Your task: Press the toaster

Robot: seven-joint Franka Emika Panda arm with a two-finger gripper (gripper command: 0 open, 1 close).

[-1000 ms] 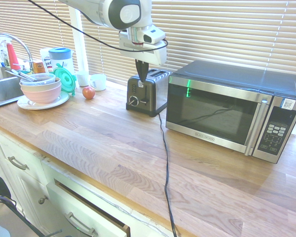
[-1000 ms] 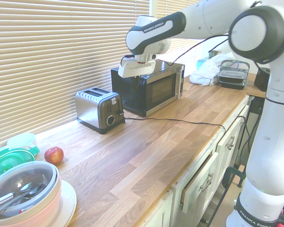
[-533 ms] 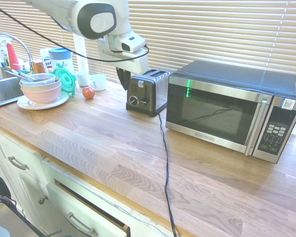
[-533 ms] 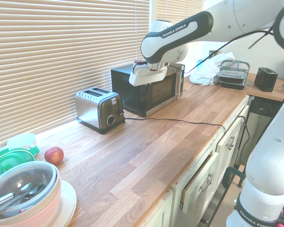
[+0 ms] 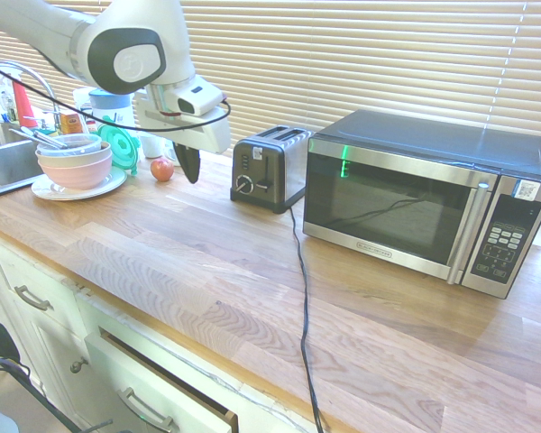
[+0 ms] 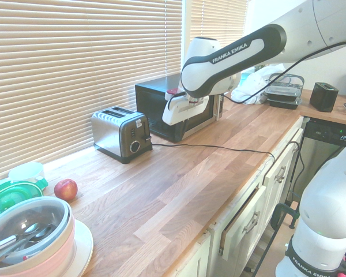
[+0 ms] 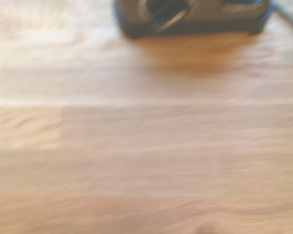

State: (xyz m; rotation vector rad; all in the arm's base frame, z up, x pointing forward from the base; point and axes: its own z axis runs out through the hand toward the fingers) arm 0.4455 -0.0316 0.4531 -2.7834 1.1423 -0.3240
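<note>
At the far left of the first exterior view we see a steel sink (image 5: pixel 0 162) and, just right of it, a stack of pink bowls (image 5: pixel 75 167) on a white plate, with utensils lying in the top bowl. Behind them stands a teal-lidded container (image 5: pixel 119 144), and a red apple (image 5: pixel 162 169) rests on the wooden countertop (image 5: pixel 207 271) close to the plate.

Next along, left of the frame's middle, the gripper (image 5: pixel 190 171) hangs over the counter between the apple and the toaster, pointing steeply down. We read its dark fingers as pressed together with nothing between them. It touches neither the toaster nor the counter.

The toaster (image 5: pixel 270 169) sits just left of centre, near the blinds at the back of the counter. Its black end panel with the round knob faces the camera, and the gripper stands clear of it, off to the left.

Right of the toaster, almost touching it, is the large steel-and-black microwave (image 5: pixel 428 207), filling the right half of the frame. A black cord (image 5: pixel 303 298) runs from the toaster down across the counter to the lower edge.

In the blurred wrist view, the toaster's dark base (image 7: pixel 190 19) shows at the upper edge, above bare wood.
</note>
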